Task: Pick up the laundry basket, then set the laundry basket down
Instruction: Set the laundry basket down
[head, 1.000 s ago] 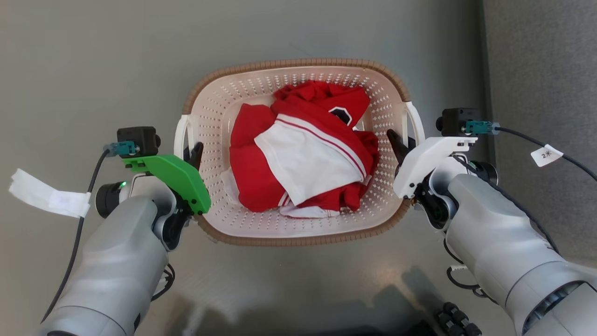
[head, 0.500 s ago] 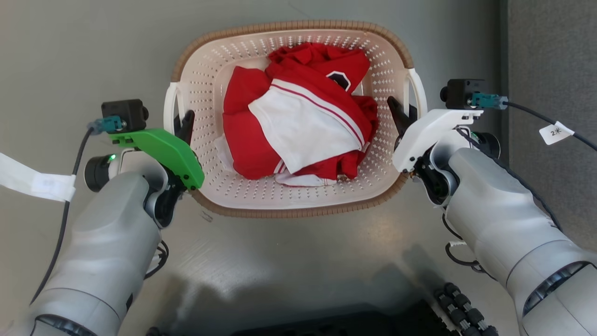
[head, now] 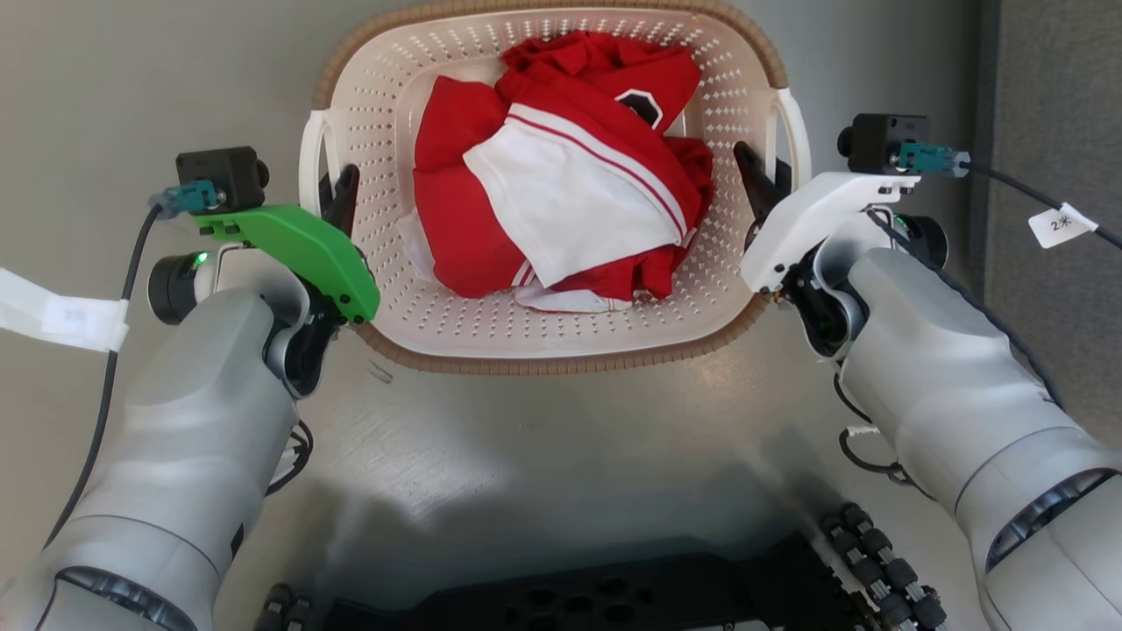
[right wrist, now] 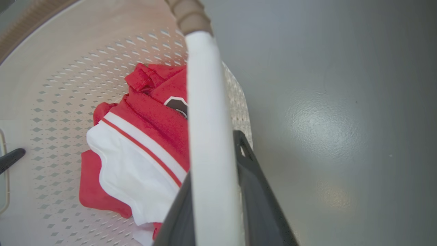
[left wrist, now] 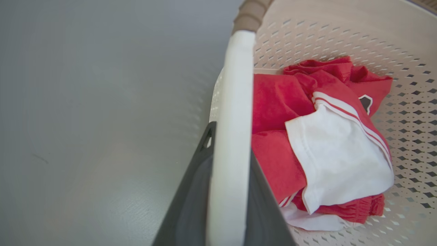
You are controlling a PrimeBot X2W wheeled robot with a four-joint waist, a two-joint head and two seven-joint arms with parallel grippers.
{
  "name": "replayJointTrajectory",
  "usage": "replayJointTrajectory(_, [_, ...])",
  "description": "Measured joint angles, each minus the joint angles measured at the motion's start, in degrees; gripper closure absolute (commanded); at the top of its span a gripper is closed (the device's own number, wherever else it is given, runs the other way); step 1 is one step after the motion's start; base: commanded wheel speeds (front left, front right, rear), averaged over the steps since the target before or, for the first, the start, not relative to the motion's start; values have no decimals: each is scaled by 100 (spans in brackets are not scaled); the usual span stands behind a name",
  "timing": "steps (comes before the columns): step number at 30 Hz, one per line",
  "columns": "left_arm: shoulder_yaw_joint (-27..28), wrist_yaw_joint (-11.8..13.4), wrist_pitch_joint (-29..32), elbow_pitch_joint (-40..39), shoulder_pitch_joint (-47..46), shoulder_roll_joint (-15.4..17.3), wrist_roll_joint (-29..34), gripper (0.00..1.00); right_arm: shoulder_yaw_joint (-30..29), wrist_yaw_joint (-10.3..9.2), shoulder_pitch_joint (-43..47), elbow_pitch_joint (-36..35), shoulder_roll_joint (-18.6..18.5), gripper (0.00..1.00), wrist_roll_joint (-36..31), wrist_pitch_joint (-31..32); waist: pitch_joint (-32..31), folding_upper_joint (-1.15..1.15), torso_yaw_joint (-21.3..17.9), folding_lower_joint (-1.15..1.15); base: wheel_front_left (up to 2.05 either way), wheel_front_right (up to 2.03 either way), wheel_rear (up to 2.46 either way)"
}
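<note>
Looking down, I see the basket [head: 561,346] straight ahead between both arms, over the grey floor [head: 543,456]; whether it touches the floor I cannot tell. Inside lies a crumpled heap of red and white clothes [head: 561,175], covering most of the bottom. My left claw [head: 337,186] is clenched on the left handle [left wrist: 232,136], my right claw [head: 761,175] on the right handle [right wrist: 208,136], each with one finger inside and one outside.

Between my left gripper [head: 334,184] and right gripper [head: 761,171], the laundry basket [head: 543,337] goes down toward the floor; my dark base [head: 614,598] now shows behind both wrists.
</note>
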Motion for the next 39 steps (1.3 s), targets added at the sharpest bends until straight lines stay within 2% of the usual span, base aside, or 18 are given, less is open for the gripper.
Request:
replayJointTrajectory(23, [-160,0,-120,-29,-60,4,-116,100,-49,-4,-74,124,7,100,-10,-94,199,0,35,-1,0,0,0])
replayJointTrajectory(24, [-172,0,-127,-27,-60,4,-120,100,-62,-49,-79,124,11,86,-12,-96,200,0,34,0,0,0,0])
replayJointTrajectory(25, [-182,0,-135,-18,-61,1,-135,100,-77,-53,-84,131,16,59,-11,-97,200,0,33,0,0,0,0])
replayJointTrajectory(26, [-207,0,-124,-12,-62,-3,-158,56,-81,-52,-89,153,23,4,-9,-98,198,0,33,-1,0,0,0])
replayJointTrajectory(27, [-242,1,-62,-7,-61,-5,-162,0,-81,-52,-88,188,26,0,-4,-98,194,0,32,0,0,0,0])
replayJointTrajectory(39, [-337,0,111,12,-60,-16,-361,0,-85,-147,-82,337,15,0,60,-98,93,0,44,0,0,0,0])
